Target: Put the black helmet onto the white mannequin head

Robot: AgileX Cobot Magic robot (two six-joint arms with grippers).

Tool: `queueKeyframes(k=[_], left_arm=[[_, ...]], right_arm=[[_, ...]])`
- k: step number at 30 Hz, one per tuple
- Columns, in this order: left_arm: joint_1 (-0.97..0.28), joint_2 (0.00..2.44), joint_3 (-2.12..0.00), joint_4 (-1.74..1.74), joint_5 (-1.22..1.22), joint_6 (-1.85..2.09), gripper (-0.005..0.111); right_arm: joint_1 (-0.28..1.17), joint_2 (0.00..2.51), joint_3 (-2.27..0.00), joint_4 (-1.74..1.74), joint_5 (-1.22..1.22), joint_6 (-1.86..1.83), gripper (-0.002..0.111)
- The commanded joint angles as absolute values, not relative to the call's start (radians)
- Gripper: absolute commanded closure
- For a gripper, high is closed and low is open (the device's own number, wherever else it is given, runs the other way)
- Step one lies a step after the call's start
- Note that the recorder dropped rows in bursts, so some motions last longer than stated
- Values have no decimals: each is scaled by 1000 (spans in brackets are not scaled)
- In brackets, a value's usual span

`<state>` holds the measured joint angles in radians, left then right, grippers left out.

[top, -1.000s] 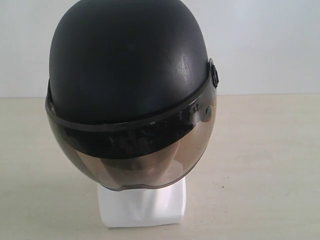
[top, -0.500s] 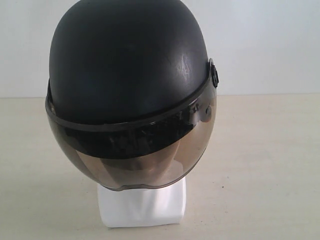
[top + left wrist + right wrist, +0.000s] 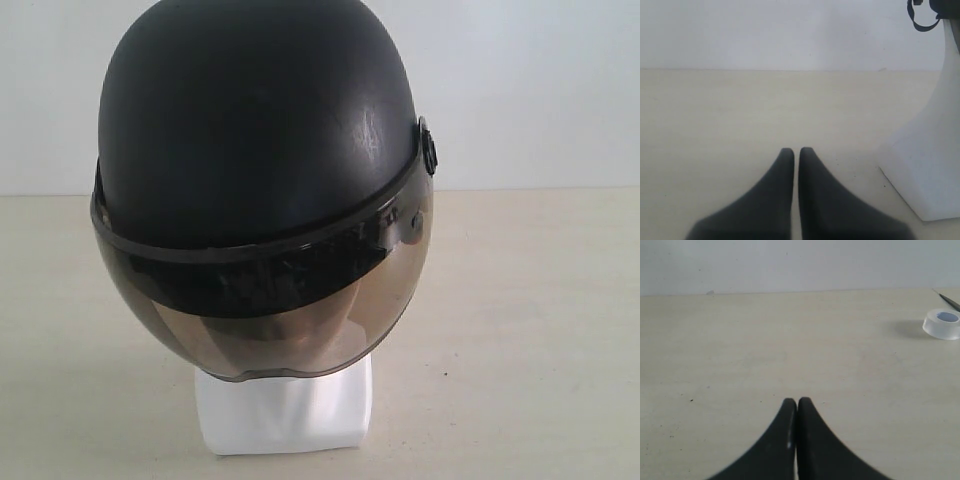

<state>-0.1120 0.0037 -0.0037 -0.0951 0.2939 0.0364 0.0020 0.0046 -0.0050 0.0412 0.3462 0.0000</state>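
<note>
The black helmet (image 3: 255,130) sits on the white mannequin head, its smoky visor (image 3: 270,310) down over the face. Only the white block base (image 3: 285,410) shows below it in the exterior view. In the left wrist view the base (image 3: 930,160) stands to one side, with a helmet strap (image 3: 920,15) hanging above it. My left gripper (image 3: 796,151) is shut and empty, low over the table and apart from the base. My right gripper (image 3: 797,401) is shut with nothing in it, over bare table. Neither gripper shows in the exterior view.
A roll of clear tape (image 3: 941,323) lies on the beige table (image 3: 790,340), far from my right gripper, with a thin dark rod (image 3: 949,300) beyond it. A pale wall (image 3: 520,90) stands behind the table.
</note>
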Motion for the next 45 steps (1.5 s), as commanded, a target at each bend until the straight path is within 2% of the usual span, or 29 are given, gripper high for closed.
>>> queueKeyframes(k=[1, 45], left_arm=[[-109, 0, 0, -93, 297, 43, 102], [-88, 0, 0, -93, 295, 47, 102]], right_arm=[[0, 0, 0, 43, 333, 0, 108], [0, 0, 0, 41, 333, 0, 108]])
